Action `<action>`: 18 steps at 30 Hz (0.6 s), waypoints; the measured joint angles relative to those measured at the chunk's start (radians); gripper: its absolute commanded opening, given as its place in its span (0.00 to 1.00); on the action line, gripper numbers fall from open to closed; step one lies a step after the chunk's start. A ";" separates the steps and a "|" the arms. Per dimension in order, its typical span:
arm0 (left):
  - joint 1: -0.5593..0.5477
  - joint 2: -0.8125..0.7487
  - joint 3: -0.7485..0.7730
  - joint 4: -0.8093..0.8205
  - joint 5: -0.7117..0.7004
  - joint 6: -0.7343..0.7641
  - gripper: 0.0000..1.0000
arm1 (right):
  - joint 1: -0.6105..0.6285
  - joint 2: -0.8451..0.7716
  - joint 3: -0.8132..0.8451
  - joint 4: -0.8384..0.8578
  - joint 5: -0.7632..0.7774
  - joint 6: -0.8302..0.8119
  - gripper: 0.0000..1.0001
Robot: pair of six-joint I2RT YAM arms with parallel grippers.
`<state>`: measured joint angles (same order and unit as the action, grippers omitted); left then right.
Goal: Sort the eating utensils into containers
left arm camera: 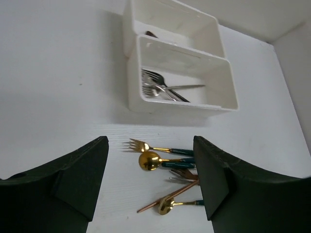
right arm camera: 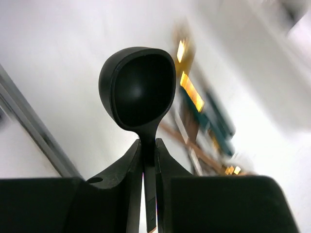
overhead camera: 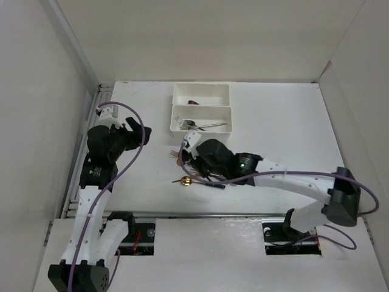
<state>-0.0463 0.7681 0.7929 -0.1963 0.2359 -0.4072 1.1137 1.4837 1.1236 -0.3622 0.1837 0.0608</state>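
My right gripper [right arm camera: 148, 150] is shut on the thin handle of a black spoon [right arm camera: 138, 87], whose bowl sticks out past the fingertips. In the top view this gripper [overhead camera: 193, 165] hovers over a loose pile of utensils [overhead camera: 180, 159]. The pile shows blurred in the right wrist view [right arm camera: 204, 116]. My left gripper [left arm camera: 150, 179] is open and empty at the table's left [overhead camera: 130, 131]. Between its fingers I see a gold fork [left arm camera: 141, 144], a gold spoon [left arm camera: 149, 160], a copper handle [left arm camera: 165, 198] and a small gold spoon [left arm camera: 166, 206]. Two white trays stand behind: the near tray [overhead camera: 225, 129] holds silver forks [left arm camera: 163, 87], the far tray [overhead camera: 225, 88] a dark utensil [overhead camera: 194, 102].
The trays touch each other at the back centre. White walls enclose the table on the left, back and right. A metal rail [right arm camera: 29, 126] runs along the near table edge. The small gold spoon [overhead camera: 185, 180] lies nearest that edge.
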 measured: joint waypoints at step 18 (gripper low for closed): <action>-0.169 0.238 0.200 0.131 0.623 0.391 0.82 | -0.090 0.146 0.413 0.423 0.135 0.117 0.00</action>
<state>-0.2150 1.0058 0.9928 -0.0650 0.8593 -0.0162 1.0233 1.6302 1.5364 0.0605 0.3187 0.1780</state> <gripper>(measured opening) 0.815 0.130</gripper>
